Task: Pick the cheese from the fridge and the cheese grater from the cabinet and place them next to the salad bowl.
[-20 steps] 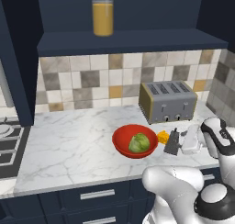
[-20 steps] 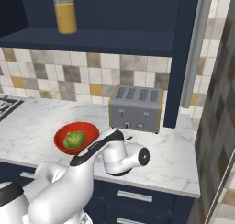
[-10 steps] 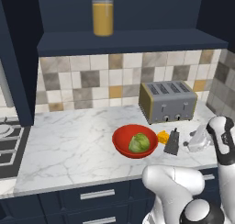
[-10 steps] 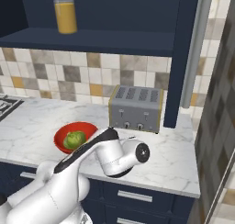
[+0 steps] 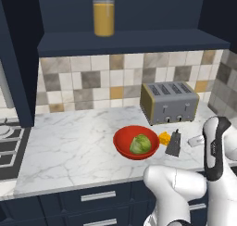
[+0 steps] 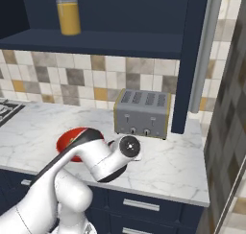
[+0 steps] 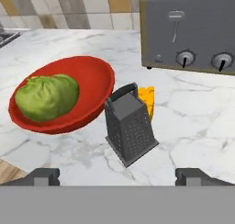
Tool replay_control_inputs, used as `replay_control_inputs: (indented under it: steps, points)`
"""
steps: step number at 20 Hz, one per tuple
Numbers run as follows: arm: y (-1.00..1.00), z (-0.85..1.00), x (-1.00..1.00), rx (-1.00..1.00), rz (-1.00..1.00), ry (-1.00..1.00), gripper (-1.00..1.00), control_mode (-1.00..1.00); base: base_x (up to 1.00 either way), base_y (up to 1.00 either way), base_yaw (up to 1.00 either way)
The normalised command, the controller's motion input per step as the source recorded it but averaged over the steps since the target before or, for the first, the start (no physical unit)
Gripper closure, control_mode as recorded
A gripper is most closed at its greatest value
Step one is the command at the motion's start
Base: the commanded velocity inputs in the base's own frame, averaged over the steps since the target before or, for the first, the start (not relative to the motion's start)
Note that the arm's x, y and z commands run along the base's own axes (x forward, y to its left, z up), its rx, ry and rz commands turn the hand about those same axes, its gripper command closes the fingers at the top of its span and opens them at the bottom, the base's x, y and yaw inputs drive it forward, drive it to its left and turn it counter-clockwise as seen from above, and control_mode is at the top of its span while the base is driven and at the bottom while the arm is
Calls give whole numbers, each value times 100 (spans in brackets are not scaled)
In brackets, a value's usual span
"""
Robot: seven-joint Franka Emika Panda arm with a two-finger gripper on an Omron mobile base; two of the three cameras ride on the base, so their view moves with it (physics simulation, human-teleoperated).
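Cheese grater: upright on bench, just beside salad bowl, cheese behind it (toaster further back). Pincer: spread wide, holding nothing; retreat should probably go straight back, clear of the grater.

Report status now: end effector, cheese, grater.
End effector open, empty. Cheese grater stands on counter beside salad bowl. Cheese behind it.

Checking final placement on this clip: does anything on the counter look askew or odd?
Nothing stands out. The cheese grater stands upright on the counter beside the salad bowl, the cheese behind it. Nothing is spilled.
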Motion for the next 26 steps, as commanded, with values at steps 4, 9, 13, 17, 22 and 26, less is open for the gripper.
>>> replay_control_inputs:
  steps: [4,9,13,17,22,26]
  points:
    - [28,16,-22,0,-28,18,-100,-100,0,0,0]
    - [26,24,-22,0,-22,14,-100,-100,0,0,0]
    - [21,21,-42,0,-12,0,-100,-100,0,0,0]
    - [20,23,-30,0,-6,0,-100,-100,0,0,0]
    - [33,30,-34,-3,1,-5,-100,-100,0,0,0]
    - [54,7,-31,-14,4,-29,-100,-100,0,0,0]
